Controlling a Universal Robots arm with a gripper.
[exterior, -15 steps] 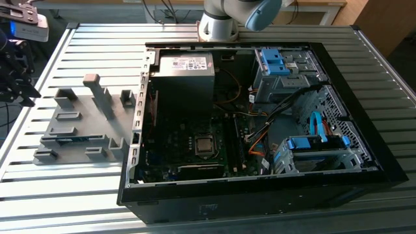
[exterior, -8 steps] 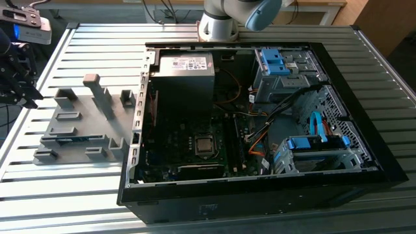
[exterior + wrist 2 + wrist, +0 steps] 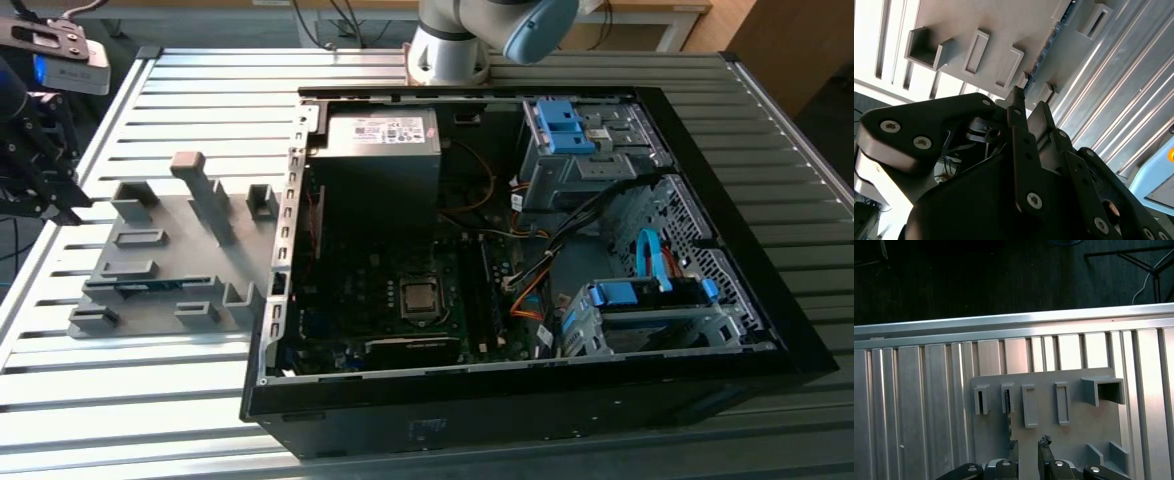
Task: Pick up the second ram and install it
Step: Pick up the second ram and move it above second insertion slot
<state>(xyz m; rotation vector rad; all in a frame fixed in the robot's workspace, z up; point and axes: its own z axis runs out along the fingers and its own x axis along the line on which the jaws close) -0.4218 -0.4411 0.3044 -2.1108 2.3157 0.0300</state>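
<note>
The second ram point(image 3: 147, 287) is a thin blue stick standing on edge in the grey holder fixture point(image 3: 200, 215), at the exterior view's left of the open computer case point(image 3: 534, 400). In the second wrist view the ram point(image 3: 1046, 50) shows as a dark strip running between the fixture's slots. In the first wrist view the ram point(image 3: 1008, 401) sits in a slot just ahead of the fingertips. My gripper point(image 3: 54, 200) hangs above the fixture's outer side, apart from it. In both wrist views my gripper point(image 3: 1029, 445) point(image 3: 1028, 102) is open, with nothing between its fingers.
The case lies on its side on a slatted aluminium table point(image 3: 200, 80). Inside it are the motherboard point(image 3: 414, 300), a power supply point(image 3: 380, 135) and blue drive brackets point(image 3: 561, 125). The arm's base point(image 3: 447, 50) stands behind the case. The table edge point(image 3: 1004, 322) runs beyond the fixture, with dark floor past it.
</note>
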